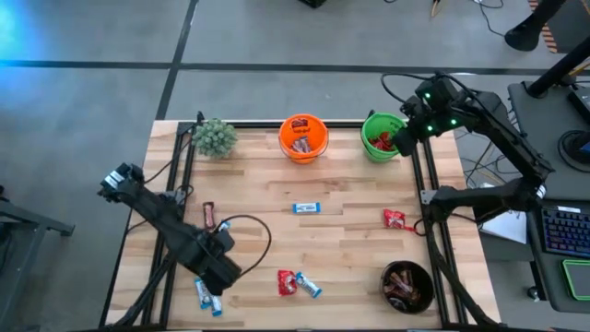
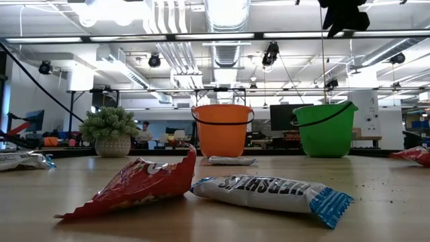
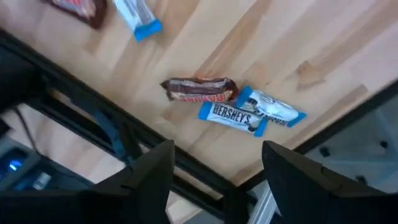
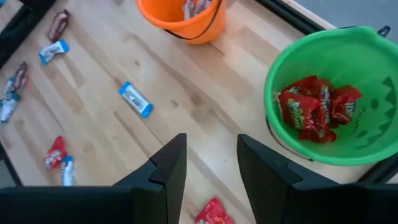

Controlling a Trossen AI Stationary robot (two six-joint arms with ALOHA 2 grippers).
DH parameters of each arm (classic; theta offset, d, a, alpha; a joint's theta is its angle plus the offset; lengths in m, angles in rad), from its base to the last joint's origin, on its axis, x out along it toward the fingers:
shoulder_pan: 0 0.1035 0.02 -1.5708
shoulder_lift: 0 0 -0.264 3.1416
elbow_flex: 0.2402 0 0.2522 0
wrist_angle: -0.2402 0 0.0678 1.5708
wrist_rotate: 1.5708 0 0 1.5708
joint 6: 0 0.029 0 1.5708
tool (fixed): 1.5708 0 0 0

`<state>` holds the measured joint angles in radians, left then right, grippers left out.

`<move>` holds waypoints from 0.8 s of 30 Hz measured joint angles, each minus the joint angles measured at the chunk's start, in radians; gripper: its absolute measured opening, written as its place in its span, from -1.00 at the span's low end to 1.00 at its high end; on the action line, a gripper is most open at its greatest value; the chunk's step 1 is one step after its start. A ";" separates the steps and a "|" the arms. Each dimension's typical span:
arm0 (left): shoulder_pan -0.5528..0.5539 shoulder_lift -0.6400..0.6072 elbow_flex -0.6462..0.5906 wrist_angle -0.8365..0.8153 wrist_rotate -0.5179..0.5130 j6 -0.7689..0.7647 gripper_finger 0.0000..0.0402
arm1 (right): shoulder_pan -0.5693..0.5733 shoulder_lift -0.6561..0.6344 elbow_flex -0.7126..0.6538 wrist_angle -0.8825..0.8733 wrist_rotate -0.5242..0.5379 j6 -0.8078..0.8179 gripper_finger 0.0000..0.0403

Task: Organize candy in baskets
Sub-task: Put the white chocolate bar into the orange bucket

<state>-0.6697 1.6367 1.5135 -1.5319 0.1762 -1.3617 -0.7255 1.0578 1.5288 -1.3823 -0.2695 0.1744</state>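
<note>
1. Three baskets on the table (image 1: 350, 198): orange pail (image 1: 303, 138) at the middle of the far edge, green pail (image 1: 381, 136) just right of it, black bowl (image 1: 407, 285) in the near right corner.
2. In the orange pail, a few light blue-and-white candies; exact count not clear.
3. In the green pail, a heap of red packets (image 4: 314, 107); about four, edges overlapping.
4. In the black bowl, several dark brown bars, too small to count.
5. Loose on the wood, nine candies: one blue-and-white bar (image 1: 306, 208) at the centre; one red packet (image 1: 395, 219) near the right edge; one red packet (image 1: 288, 282) touching a blue bar (image 1: 309, 289) by the near edge; one brown bar and one blue bar toward the left; one brown bar and two blue bars (image 1: 207, 297) in the near left corner.
6. One fuzzy plant (image 1: 215, 136) in the far left corner.
7. Left gripper (image 3: 219, 168) low over the near left corner, fingers partly open, holding nothing.
8. Right gripper (image 4: 211, 157) raised beside the green pail, fingers apart, holding nothing.
</note>
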 joint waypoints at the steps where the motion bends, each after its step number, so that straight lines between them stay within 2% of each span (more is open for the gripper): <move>1: -0.011 0.000 -0.025 0.029 0.003 -0.035 0.12 | 0.006 -0.004 0.000 0.000 0.000 0.010 -0.34; 6: -0.072 -0.001 -0.143 0.264 0.000 -0.208 0.09 | 0.035 -0.010 0.000 0.000 0.005 0.040 -0.34; 13: -0.162 -0.001 -0.295 0.576 -0.093 -0.525 0.06 | 0.076 -0.010 0.000 0.000 0.007 0.053 -0.34; 20: -0.251 0.015 -0.340 0.676 -0.165 -0.831 0.06 | 0.134 -0.010 0.000 -0.001 0.007 0.065 -0.34; 24: -0.280 0.066 -0.310 0.684 -0.179 -0.905 0.06 | 0.165 -0.010 0.000 -0.002 0.007 0.077 -0.34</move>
<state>-0.9501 1.7029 1.2038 -0.8478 -0.0025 -2.2671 -0.5603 1.0477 1.5288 -1.3842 -0.2623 0.2516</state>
